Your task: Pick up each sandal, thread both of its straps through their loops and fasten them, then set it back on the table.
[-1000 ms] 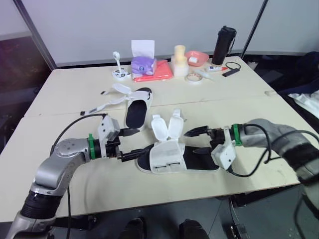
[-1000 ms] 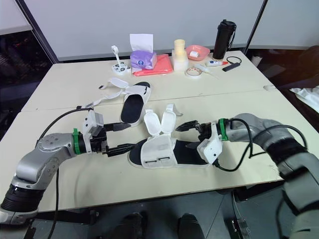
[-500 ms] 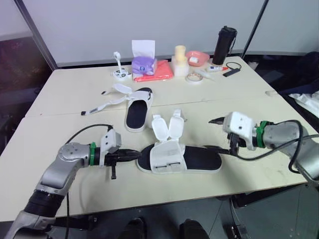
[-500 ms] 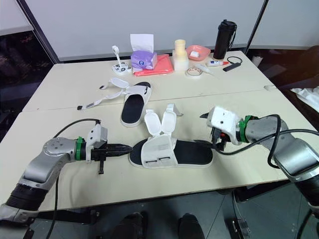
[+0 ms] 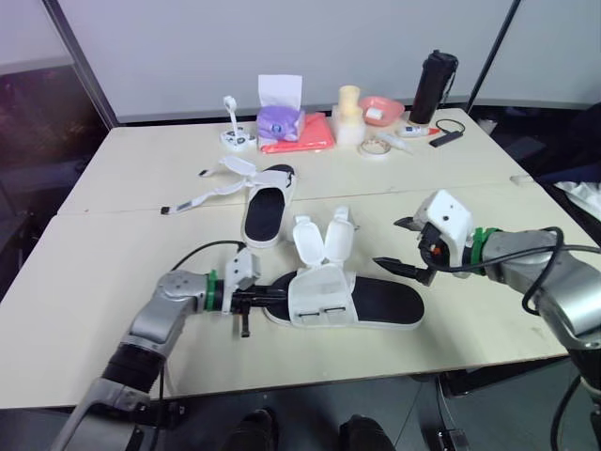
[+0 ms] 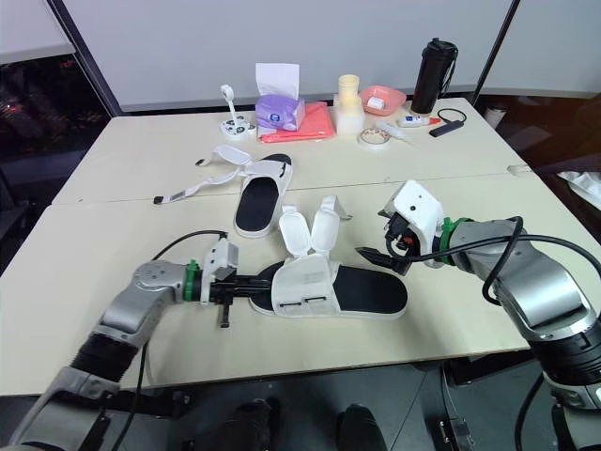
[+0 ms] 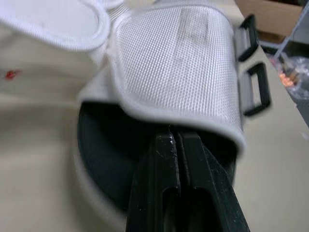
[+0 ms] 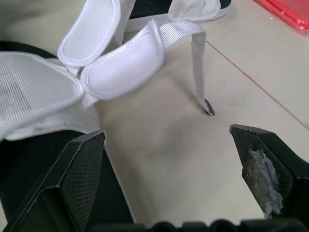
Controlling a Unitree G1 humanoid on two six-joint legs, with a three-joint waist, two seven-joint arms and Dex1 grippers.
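Likely feel: black-soled sandal with white mesh upper (image 5: 352, 301), light; straps (image 5: 322, 240) floppy.
Hold: best at sole edge.
Left gripper (image 5: 272, 295): closed, under upper.
Right gripper (image 5: 385, 242): spread, empty.

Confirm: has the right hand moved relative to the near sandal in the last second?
Yes. The right hand has drawn back along the near sandal, from its strap flaps toward its heel, rightward.

We look onto a lab-like workroom: pale tables (image 5: 113, 244) pushed together before grey partition panels (image 5: 188, 47), cluttered with tissues (image 5: 279, 92), tape (image 5: 375, 148) and a flask (image 5: 433, 85).
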